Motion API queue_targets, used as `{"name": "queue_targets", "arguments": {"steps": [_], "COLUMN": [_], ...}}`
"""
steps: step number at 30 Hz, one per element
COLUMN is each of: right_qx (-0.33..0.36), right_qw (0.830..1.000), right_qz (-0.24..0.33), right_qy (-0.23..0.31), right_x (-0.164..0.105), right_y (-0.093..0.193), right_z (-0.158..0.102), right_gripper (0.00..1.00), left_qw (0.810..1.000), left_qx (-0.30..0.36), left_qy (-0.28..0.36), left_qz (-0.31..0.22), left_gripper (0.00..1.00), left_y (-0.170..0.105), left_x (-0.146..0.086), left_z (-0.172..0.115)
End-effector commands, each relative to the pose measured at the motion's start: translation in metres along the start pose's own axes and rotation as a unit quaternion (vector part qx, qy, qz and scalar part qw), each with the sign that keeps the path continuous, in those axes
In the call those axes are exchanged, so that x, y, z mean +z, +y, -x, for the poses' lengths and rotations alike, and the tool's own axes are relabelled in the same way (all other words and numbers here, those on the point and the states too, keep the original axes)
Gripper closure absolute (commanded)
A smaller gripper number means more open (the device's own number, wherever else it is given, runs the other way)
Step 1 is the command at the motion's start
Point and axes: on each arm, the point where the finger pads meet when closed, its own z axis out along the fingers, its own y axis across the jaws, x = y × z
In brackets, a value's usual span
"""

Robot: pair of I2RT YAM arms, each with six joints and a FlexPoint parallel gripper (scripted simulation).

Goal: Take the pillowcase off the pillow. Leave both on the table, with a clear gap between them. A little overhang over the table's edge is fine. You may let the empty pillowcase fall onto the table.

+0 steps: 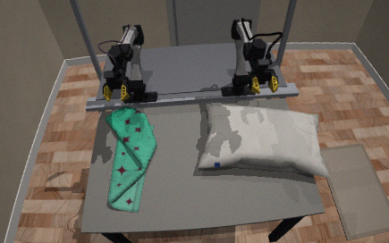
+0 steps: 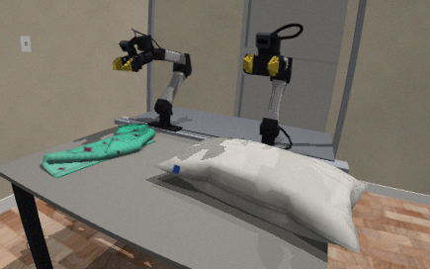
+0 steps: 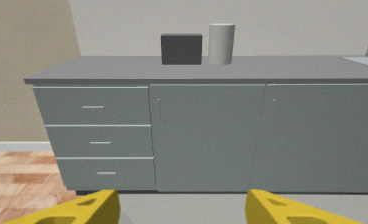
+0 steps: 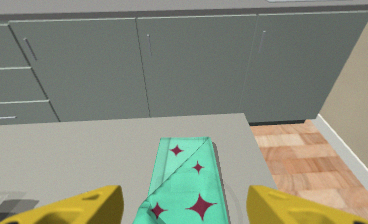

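Observation:
The green pillowcase [image 1: 121,170] [image 2: 92,149] [image 4: 200,187] with dark red stars lies folded and flat on the table [image 1: 175,196] [image 2: 100,198]. The plump white pillow [image 1: 274,138] [image 2: 253,165] lies bare on the table, apart from it, with a wide gap between. One pillow corner sticks out past the table's edge. My left gripper [image 1: 265,85] [image 2: 261,65] [image 3: 182,199] is open and empty, raised behind the pillow. My right gripper [image 1: 115,94] [image 4: 185,195] is open and empty, raised behind the pillowcase's far end; it also shows in the exterior view [image 2: 121,64].
A small blue tag [image 1: 216,165] [image 2: 176,169] marks one pillow corner. A grey rail [image 1: 180,101] runs along the table's back edge. Grey cabinets [image 3: 205,135] [image 4: 195,65] face the arms beyond the table. A pale flat panel [image 1: 363,192] is beside the table, low down.

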Motion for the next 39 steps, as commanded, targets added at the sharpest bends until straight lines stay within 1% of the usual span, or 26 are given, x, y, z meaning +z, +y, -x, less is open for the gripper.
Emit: {"name": "queue_targets", "arguments": {"steps": [1, 8, 10, 14, 15, 16, 17, 18, 20, 21, 23, 24, 27, 29, 32, 35, 37, 39], "right_qx": [-0.002, -0.004, -0.004, -0.004, -0.003, -0.004, -0.006, -0.008, -0.007, -0.008, -0.008, -0.009, -0.008, -0.008, -0.006, -0.008, -0.009, -0.008], "right_qw": [0.997, 0.987, 0.985, 0.986, 0.987, 0.988, 0.99, 0.99, 0.99, 0.991, 0.99, 0.992, 0.992, 0.991, 0.99, 0.991, 0.991, 0.991], "right_qz": [0.005, 0.017, 0.018, 0.02, 0.014, 0.012, 0.015, 0.025, 0.025, 0.023, 0.028, 0.025, 0.024, 0.025, 0.024, 0.026, 0.026, 0.025], "right_qy": [-0.079, -0.158, -0.17, -0.168, -0.16, -0.153, -0.141, -0.14, -0.141, -0.134, -0.136, -0.126, -0.123, -0.132, -0.136, -0.128, -0.133, -0.132], "right_x": [0.009, 0.027, 0.031, 0.035, 0.035, 0.035, 0.037, 0.034, 0.033, 0.033, 0.033, 0.036, 0.037, 0.034, 0.033, 0.035, 0.035, 0.034], "right_y": [0.006, 0.018, 0.02, 0.021, 0.016, 0.015, 0.016, 0.02, 0.02, 0.018, 0.022, 0.019, 0.018, 0.019, 0.019, 0.019, 0.019, 0.018], "right_z": [0.051, 0.098, 0.105, 0.105, 0.101, 0.099, 0.092, 0.092, 0.092, 0.083, 0.084, 0.074, 0.071, 0.079, 0.082, 0.074, 0.079, 0.077], "right_gripper": [0.4, 0.4, 0.4, 0.4, 0.4, 0.4, 0.4, 0.4, 0.4, 0.4, 0.4, 0.4, 0.4, 0.4, 0.4, 0.4, 0.4, 0.4], "left_qw": [1.0, 1.0, 1.0, 1.0, 1.0, 1.0, 1.0, 1.0, 1.0, 1.0, 1.0, 1.0, 1.0, 1.0, 1.0, 1.0, 1.0, 1.0], "left_qx": [-0.006, -0.007, -0.006, -0.006, -0.004, -0.007, -0.006, -0.006, -0.006, -0.006, -0.006, -0.006, -0.006, -0.006, -0.004, -0.006, -0.006, -0.006], "left_qy": [-0.014, -0.006, 0.002, 0.003, -0.006, 0.0, -0.007, -0.008, -0.008, -0.006, -0.006, -0.004, -0.003, -0.002, -0.006, 0.0, 0.001, -0.003], "left_qz": [-0.007, -0.007, -0.007, -0.007, -0.004, -0.007, -0.006, -0.006, -0.006, -0.007, -0.007, -0.007, -0.007, -0.007, -0.004, -0.007, -0.007, -0.007], "left_gripper": [0.4, 0.4, 0.4, 0.4, 0.4, 0.4, 0.4, 0.4, 0.4, 0.4, 0.4, 0.4, 0.4, 0.4, 0.4, 0.4, 0.4, 0.4], "left_y": [-0.002, -0.002, -0.002, -0.002, -0.002, -0.002, -0.002, -0.002, -0.002, -0.002, -0.002, -0.002, -0.002, -0.002, -0.002, -0.003, -0.003, -0.003], "left_x": [-0.007, -0.006, -0.006, -0.005, -0.003, -0.003, -0.005, -0.004, -0.004, -0.003, -0.003, -0.002, -0.001, -0.001, -0.002, 0.001, 0.001, 0.0], "left_z": [0.009, 0.001, -0.004, -0.005, 0.003, -0.005, 0.003, 0.004, 0.004, 0.003, 0.003, 0.002, 0.002, 0.002, 0.005, 0.001, 0.0, 0.003]}}
